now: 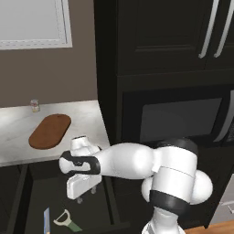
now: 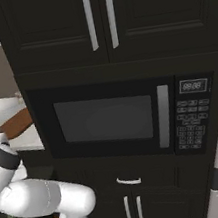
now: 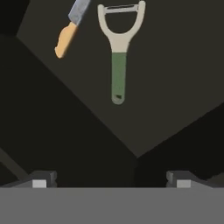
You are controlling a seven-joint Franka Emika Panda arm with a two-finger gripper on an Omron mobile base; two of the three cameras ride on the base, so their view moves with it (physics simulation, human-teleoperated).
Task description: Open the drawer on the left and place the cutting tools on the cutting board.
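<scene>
Dark cabinets fill the kitchen, with a microwave (image 2: 107, 119) built into the tall unit on the right and a pale marble counter (image 1: 84, 119) to its left. On that counter we see the board (image 1: 50, 131) lying flat and bare, and a small jar (image 1: 34, 106) beyond it near the wall. Below the counter the drawer (image 1: 27, 192) stands pulled out, its dark floor showing. Inside it, at the near end, lie the 2 tools: the peeler (image 3: 118, 52) with its green handle and the knife (image 3: 72, 24), just beside each other and not touching. Our gripper (image 3: 111, 179) hangs over the drawer, jaws spread wide and holding nothing, with both tools ahead of the fingertips.
</scene>
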